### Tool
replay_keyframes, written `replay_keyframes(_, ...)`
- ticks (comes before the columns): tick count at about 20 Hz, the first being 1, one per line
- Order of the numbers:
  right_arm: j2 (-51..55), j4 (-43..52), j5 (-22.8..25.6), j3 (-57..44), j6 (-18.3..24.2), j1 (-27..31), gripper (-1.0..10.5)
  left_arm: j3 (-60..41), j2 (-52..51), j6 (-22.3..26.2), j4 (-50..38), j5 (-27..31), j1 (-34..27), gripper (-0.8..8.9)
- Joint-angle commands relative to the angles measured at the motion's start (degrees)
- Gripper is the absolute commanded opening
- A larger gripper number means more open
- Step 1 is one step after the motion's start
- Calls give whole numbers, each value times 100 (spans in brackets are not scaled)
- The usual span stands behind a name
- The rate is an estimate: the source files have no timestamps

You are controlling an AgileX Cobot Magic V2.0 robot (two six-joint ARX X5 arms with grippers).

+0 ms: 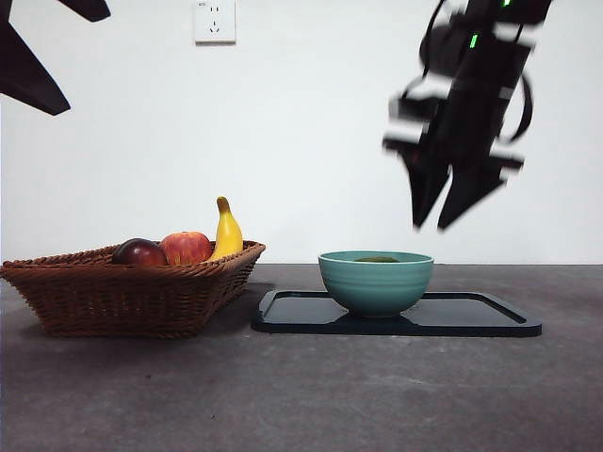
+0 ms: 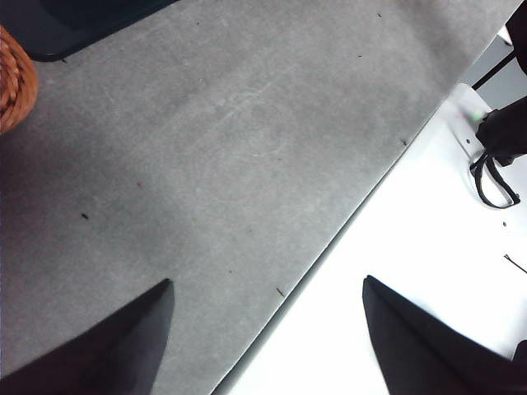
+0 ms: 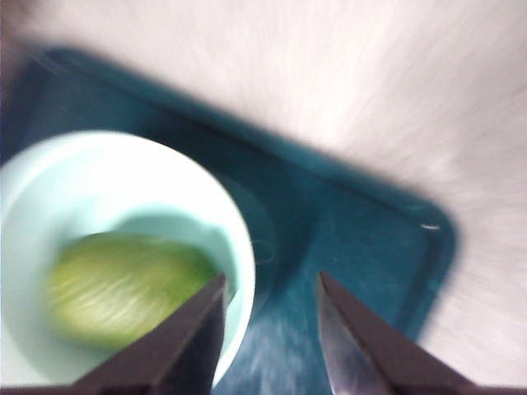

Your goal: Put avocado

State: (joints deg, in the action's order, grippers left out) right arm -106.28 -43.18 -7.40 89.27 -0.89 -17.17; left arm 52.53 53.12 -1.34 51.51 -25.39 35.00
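The avocado, green and oval, lies inside the teal bowl; in the front view only its top shows above the rim. The bowl stands on a dark tray. My right gripper hangs blurred in the air above and to the right of the bowl, open and empty; its wrist view looks down on the bowl and tray between its jaws. My left gripper is open over bare table, holding nothing, and shows as a black tip at the top left corner.
A wicker basket on the left holds a dark red-purple fruit, a red apple and a banana. The left wrist view shows the basket's edge, the table's edge and white floor beyond. A wall socket is behind.
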Motion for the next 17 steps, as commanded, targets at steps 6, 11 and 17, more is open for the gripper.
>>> replay_keyframes(6,1937,-1067,-151,153,-57,-446,215,63,37,74,-52,-15,37,370)
replay_keyframes(11,2920,-1735,-153,120,-57,-857,215,63,37,136,-52,-15,37,370)
replay_keyframes(17,4470,-1512,-179,-1279,-221,-1342,214,63,37,151,-52,-15,37,370)
